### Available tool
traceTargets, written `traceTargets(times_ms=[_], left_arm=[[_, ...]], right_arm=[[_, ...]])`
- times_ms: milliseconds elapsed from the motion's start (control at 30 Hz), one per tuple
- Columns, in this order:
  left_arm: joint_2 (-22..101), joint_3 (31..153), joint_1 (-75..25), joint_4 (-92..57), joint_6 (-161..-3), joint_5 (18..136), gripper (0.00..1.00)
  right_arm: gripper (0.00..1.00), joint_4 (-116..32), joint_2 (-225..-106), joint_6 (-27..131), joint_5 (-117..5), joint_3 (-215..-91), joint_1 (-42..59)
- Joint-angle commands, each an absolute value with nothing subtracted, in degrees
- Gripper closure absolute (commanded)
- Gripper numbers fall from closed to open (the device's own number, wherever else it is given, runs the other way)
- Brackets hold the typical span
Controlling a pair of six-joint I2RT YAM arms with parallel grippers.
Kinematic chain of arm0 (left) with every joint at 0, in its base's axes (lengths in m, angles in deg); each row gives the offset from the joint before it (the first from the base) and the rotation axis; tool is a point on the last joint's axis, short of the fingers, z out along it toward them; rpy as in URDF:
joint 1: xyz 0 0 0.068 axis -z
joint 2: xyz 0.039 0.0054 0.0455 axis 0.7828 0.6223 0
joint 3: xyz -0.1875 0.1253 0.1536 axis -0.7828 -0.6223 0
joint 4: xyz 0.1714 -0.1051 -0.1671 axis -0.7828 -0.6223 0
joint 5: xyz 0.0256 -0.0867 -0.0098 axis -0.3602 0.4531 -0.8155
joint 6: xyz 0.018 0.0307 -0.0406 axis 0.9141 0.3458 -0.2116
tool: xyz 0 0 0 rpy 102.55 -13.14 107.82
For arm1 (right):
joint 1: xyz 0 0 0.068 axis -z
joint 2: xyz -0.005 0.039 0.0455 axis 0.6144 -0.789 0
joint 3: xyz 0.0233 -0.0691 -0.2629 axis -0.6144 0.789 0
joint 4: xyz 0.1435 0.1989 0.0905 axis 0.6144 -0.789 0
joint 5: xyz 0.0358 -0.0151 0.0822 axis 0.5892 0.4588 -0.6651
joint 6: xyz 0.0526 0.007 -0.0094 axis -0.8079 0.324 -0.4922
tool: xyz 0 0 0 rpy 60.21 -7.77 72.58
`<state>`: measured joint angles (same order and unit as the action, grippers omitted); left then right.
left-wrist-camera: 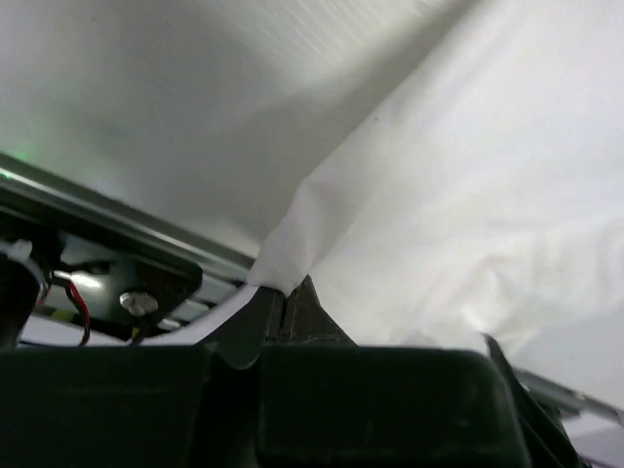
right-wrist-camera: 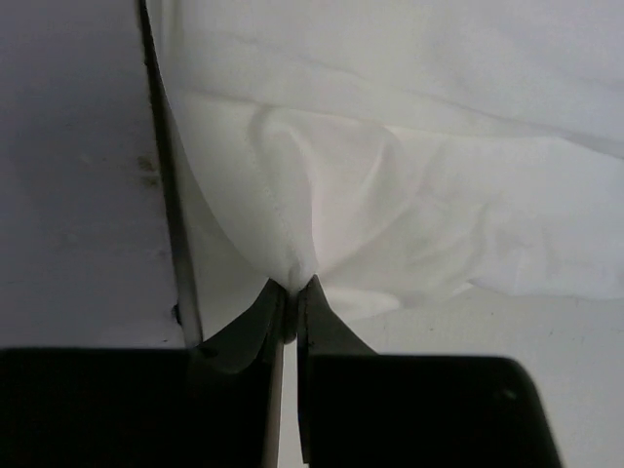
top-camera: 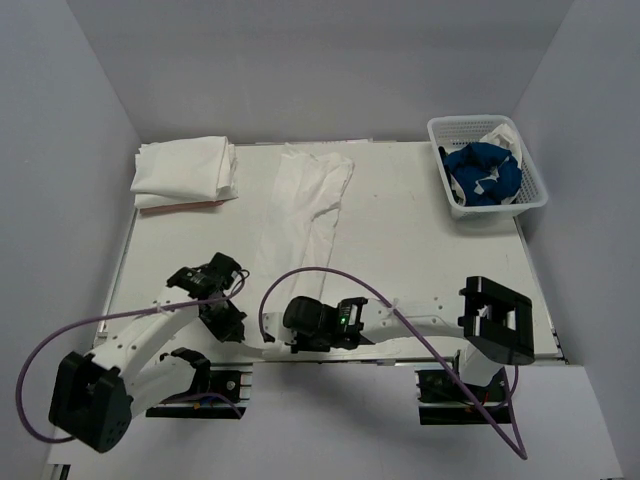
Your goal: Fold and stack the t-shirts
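Pinch grips on both sides. The left gripper (left-wrist-camera: 285,291) is pressed together on a hemmed corner of the white t-shirt (top-camera: 312,200), with the cloth bunched right at its tips and fanning out ahead and to its right. The right gripper (right-wrist-camera: 292,291) is clamped the same way on a small fold of white cloth that rises straight ahead of its tips. From the overhead view this looks like the same shirt, each hand taking one corner of the near end.

The shirt lies on the table (top-camera: 420,260) as a long narrow strip running away from both hands, apparently already folded lengthwise. Holding the two near corners is likely meant for carrying that end forward over the rest, for a crosswise fold.

The stack of folded white shirts (top-camera: 185,168) sits well ahead and to the left of the left hand, probably where this one ends up. The basket (top-camera: 495,208) is far ahead and to the right of the right hand. It holds the blue t-shirt (top-camera: 480,168) plus some white cloth, not yet folded.

Both grips catch only a thin edge, so I'd guess a corner could slip when lifted
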<state>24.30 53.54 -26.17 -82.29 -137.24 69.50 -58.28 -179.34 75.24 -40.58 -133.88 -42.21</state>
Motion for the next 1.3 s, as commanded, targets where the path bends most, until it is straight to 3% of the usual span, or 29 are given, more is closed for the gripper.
traceTargets(times_ms=[0, 200, 300, 333, 467, 633, 1267], left_arm=[[19.28, 58.51, -25.94, -90.62, -136.18, 71.1, 1.0], [23.3, 65.28, -25.94, -91.61, -135.21, 68.56, 1.0], [25.94, 68.09, -26.46, -85.2, -133.98, 65.84, 1.0], [26.56, 70.27, -26.99, -82.05, -133.98, 64.96, 1.0], [29.46, 75.73, -27.0, -74.91, -133.98, 60.04, 1.0], [36.47, 84.61, -27.0, -70.6, -130.56, 53.62, 1.0], [61.89, 107.9, -29.19, -62.33, -123.0, 50.71, 1.0]], right_arm=[[1.0, -63.46, -173.91, 72.92, -44.45, -137.11, -42.86], [1.0, -59.25, -171.35, 70.64, -48.15, -137.28, -42.16], [1.0, -57.4, -171.79, 65.02, -40.18, -137.37, -41.11], [1.0, -57.4, -172.14, 62.23, -32.49, -137.28, -40.32], [1.0, -54.51, -172.4, 59.21, -25.3, -138.77, -35.59], [1.0, -52.82, -173.89, 59.12, -26.36, -141.84, -28.82], [1.0, -53.09, -185.93, 61.32, -34.61, -155.47, -12.19]])
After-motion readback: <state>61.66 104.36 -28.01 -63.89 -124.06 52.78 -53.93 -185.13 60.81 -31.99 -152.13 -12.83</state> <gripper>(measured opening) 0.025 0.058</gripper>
